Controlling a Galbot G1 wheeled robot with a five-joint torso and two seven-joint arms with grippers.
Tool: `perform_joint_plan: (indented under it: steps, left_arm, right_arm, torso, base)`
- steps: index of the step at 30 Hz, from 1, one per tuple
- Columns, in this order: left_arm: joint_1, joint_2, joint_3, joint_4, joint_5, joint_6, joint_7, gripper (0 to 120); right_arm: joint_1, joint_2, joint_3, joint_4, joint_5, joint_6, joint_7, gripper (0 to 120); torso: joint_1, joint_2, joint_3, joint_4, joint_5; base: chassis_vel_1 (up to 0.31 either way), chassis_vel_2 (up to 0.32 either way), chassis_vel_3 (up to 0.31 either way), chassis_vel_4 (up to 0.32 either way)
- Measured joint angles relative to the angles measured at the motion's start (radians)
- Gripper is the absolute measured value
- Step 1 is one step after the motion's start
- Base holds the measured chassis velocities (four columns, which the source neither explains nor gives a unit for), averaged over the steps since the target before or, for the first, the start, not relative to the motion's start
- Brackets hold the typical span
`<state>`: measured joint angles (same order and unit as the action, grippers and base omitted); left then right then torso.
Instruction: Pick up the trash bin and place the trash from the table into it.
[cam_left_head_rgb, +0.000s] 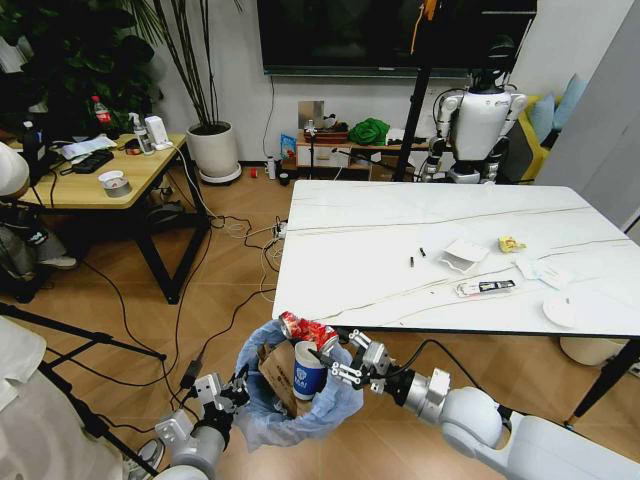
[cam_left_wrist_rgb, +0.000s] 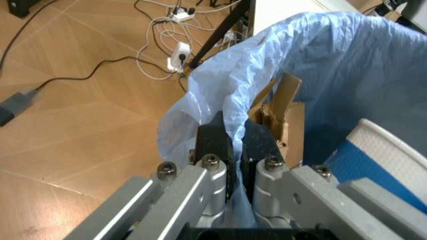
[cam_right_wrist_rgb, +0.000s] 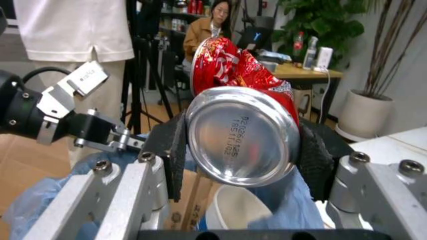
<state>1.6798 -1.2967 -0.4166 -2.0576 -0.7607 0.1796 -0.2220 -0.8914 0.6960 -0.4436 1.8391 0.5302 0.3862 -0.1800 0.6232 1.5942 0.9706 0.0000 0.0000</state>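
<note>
The right end effector (cam_left_head_rgb: 335, 362) is clamped on a crushed red drink can (cam_left_head_rgb: 308, 331), holding it just over the mouth of the trash bin (cam_left_head_rgb: 300, 408), which hangs below the near edge of the bench (cam_left_head_rgb: 400, 225). In the right wrist view the can (cam_right_wrist_rgb: 243, 127) sits squeezed between both black pads (cam_right_wrist_rgb: 170, 145), its silver base turned to the camera and stamped with small printed codes too fine to read with certainty. The left end effector (cam_left_wrist_rgb: 235, 150) is pinched together on the rim of the bin's crinkled light-blue bag (cam_left_wrist_rgb: 333, 65), holding the bin off the floor; in the head view it (cam_left_head_rgb: 232, 395) grips the bin's left side. Inside the bag stand a torn brown carton (cam_left_head_rgb: 277, 372) and a blue-and-white paper cup (cam_left_head_rgb: 308, 375), whose lettering cannot be made out. On the marble-look top lie white crumpled paper (cam_left_head_rgb: 462, 255), a yellow scrap (cam_left_head_rgb: 511, 244), a flat wrapper (cam_left_head_rgb: 485, 288), more white paper (cam_left_head_rgb: 543, 270) and a white round disc (cam_left_head_rgb: 559, 312).
</note>
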Motion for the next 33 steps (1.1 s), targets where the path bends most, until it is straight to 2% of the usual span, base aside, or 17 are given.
perform_joint_plan:
  steps: [11, 13, 15, 18, 20, 25, 27, 33]
  left_arm:
    - [0.002, -0.001, -0.004, -0.004, 0.001, 0.000, 0.000, 0]
    - [0.002, -0.001, -0.004, -0.005, 0.001, 0.000, 0.000, 0]
    - [0.002, -0.001, -0.004, -0.005, 0.001, 0.001, 0.000, 0]
    - [0.002, -0.002, -0.004, -0.005, 0.001, 0.001, -0.001, 0]
    - [0.002, -0.002, -0.004, -0.005, 0.001, 0.001, -0.001, 0]
    - [0.008, 0.000, -0.004, -0.006, 0.001, 0.001, -0.001, 0]
    - [0.010, 0.000, -0.005, -0.007, 0.002, 0.001, -0.001, 0]
    - [0.042, -0.004, -0.013, -0.026, 0.011, 0.001, 0.001, 0]
  right_arm:
    - [0.042, 0.011, -0.041, -0.011, -0.012, 0.006, -0.002, 47]
    - [0.043, 0.013, -0.043, -0.015, -0.014, 0.009, -0.002, 53]
    - [0.045, 0.018, -0.045, -0.022, -0.015, 0.014, -0.002, 65]
    - [0.045, 0.020, -0.048, -0.024, -0.016, 0.015, -0.002, 71]
    - [0.045, 0.022, -0.049, -0.028, -0.017, 0.016, -0.002, 82]
    - [0.045, 0.029, -0.038, -0.039, -0.017, 0.020, 0.001, 98]
    - [0.044, 0.035, -0.026, -0.046, -0.013, 0.020, 0.004, 100]
    - [0.031, 0.100, 0.122, -0.148, 0.079, 0.040, 0.007, 100]
  torso:
    - [0.000, 0.000, 0.000, 0.0000, -0.0001]
    - [0.000, 0.000, 0.000, 0.0000, -0.0001]
    - [0.000, 0.000, 0.000, 0.0000, 0.0000]
    - [0.000, 0.000, 0.000, 0.0000, 0.0000]
    - [0.000, 0.000, 0.000, 0.0000, -0.0001]
    - [0.000, 0.000, 0.000, -0.0001, -0.0001]
    - [0.000, 0.000, 0.000, -0.0002, 0.0000]
    - [0.000, 0.000, 0.000, 0.0003, 0.0002]
  base:
    - [0.000, 0.000, 0.000, 0.000]
    - [0.000, 0.000, 0.000, 0.000]
    - [0.000, 0.000, 0.000, 0.000]
    - [0.000, 0.000, 0.000, 0.000]
    - [0.000, 0.000, 0.000, 0.000]
    - [0.000, 0.000, 0.000, 0.000]
    - [0.000, 0.000, 0.000, 0.000]
    - [0.000, 0.000, 0.000, 0.000]
